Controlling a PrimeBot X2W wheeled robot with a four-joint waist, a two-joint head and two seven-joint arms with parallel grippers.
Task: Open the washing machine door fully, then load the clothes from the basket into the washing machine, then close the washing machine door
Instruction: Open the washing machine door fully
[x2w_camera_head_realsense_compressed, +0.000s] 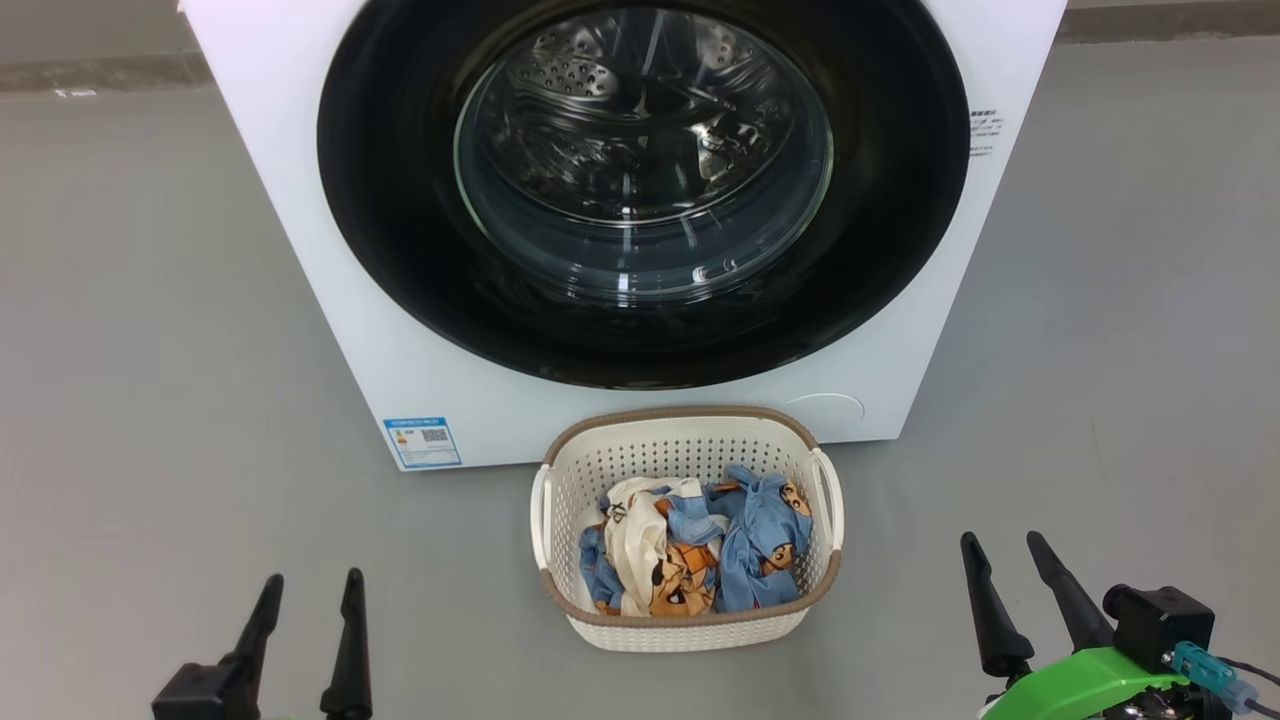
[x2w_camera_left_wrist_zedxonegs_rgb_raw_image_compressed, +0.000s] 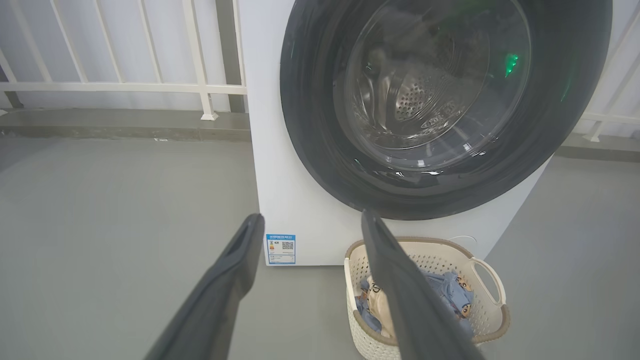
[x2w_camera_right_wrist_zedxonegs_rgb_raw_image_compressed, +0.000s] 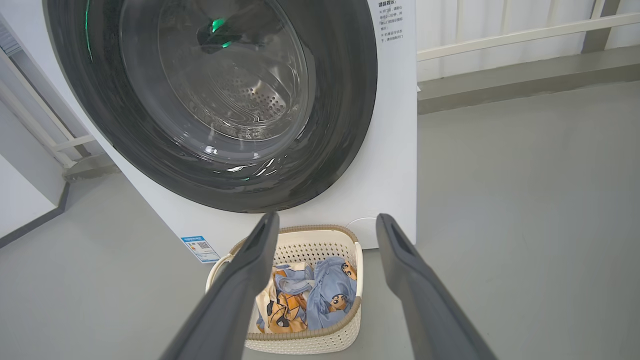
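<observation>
While held low, jaws apart (both empty), noted washing machine door (x2w_camera_head_realsense_compressed: 400, 200) shut, ahead beyond basket (x2w_camera_head_realsense_compressed: 690, 415), midway between left gripper (x2w_camera_head_realsense_compressed: 312, 580) and right gripper (x2w_camera_head_realsense_compressed: 1001, 540).

head: high, facing down | 2 wrists: low, forward | shared: basket (x2w_camera_head_realsense_compressed: 690, 632), door (x2w_camera_head_realsense_compressed: 400, 200)

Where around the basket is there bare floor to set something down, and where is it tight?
Bare floor lies left of the washing machine and basket, and right of both. Tight: between the basket's back rim and the machine's front. Clothes crowd the basket.
</observation>
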